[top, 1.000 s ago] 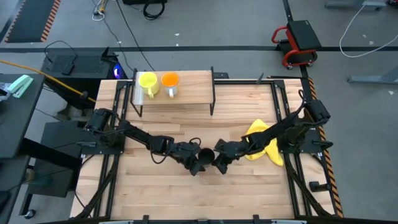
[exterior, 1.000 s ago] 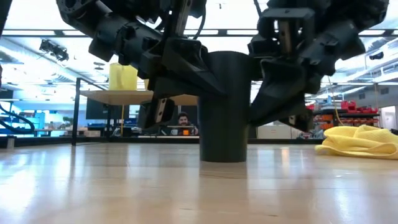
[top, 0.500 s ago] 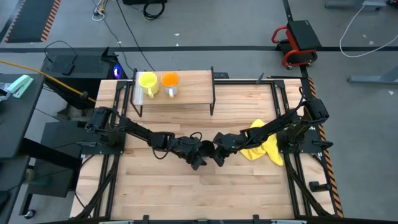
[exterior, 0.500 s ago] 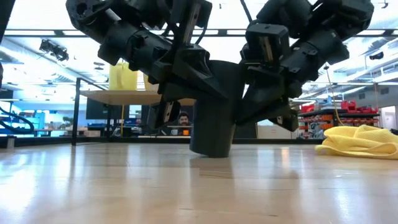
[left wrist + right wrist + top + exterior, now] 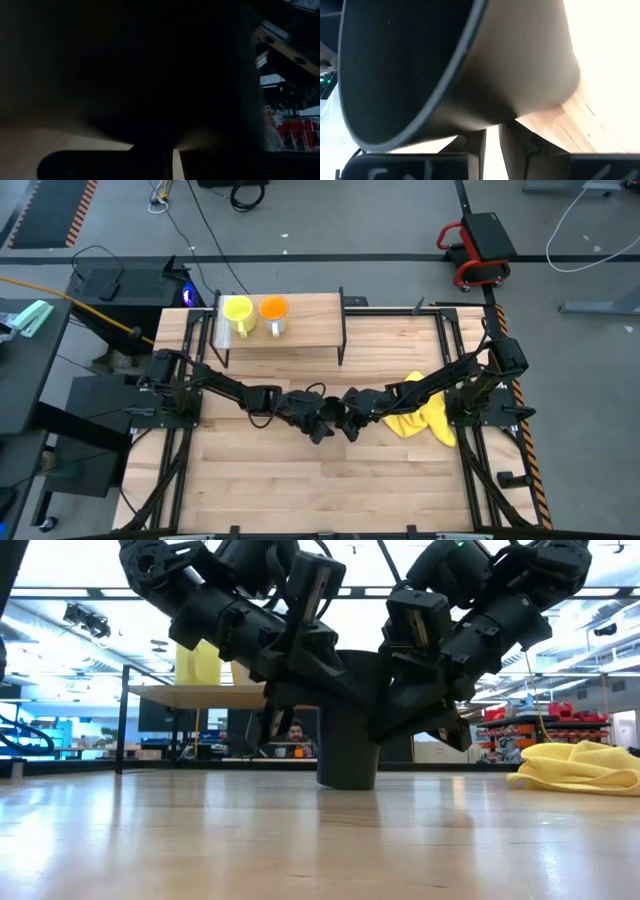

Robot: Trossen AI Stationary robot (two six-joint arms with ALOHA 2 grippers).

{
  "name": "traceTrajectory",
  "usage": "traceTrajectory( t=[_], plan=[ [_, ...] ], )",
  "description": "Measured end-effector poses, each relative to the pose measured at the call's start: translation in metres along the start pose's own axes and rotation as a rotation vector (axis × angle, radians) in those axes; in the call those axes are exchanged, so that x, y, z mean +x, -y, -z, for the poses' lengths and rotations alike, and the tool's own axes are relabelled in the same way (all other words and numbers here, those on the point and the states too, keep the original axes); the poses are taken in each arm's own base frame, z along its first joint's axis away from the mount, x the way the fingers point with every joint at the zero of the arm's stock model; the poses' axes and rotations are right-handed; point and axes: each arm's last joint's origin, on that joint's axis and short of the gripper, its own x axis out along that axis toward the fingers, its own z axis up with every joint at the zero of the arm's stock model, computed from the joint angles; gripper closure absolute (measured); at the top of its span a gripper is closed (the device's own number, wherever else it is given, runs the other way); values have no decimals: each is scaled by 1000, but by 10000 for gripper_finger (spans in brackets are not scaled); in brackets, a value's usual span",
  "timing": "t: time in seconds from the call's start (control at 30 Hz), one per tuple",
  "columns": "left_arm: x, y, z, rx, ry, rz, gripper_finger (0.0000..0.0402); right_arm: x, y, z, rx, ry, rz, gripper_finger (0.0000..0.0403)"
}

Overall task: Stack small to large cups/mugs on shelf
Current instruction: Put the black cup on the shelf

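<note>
Black cup (image 5: pixel 348 725) shifted shelfward between two grippers; two mugs on shelf (image 5: pixel 310 320)

The black cup (image 5: pixel 348 730) is half hidden between both end effectors, their fingers unreadable.

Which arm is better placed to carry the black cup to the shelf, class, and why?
Probably the left. Both tools, left and right, crowd the black cup at mid-table, but the shelf with the yellow mug and orange mug stands on the left arm's side.
</note>
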Motion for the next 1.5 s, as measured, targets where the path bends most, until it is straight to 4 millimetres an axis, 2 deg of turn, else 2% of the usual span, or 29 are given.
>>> traceTrajectory(
  t=[0.23,0.4,0.73,0.93,1.13,1.3,1.5],
  plan=[
    [-1,1,0,5,-3,-5,391,0,0,0,-10,0,0,345],
    [-6,2,0,1,-16,-24,384,0,0,0,-10,-1,0,345],
    [-43,18,-5,13,-41,-132,367,0,0,0,-10,-2,2,345],
    [-70,39,-15,34,31,-73,379,-4,-3,-1,11,-12,-31,345],
    [-108,57,-36,63,148,15,391,-22,-16,-10,10,21,-109,345],
    [-137,62,-54,89,267,32,391,-47,-29,-20,-22,83,-180,345],
    [-157,76,-84,175,307,-87,392,-79,-37,-28,-61,162,-193,345]
  ],
)
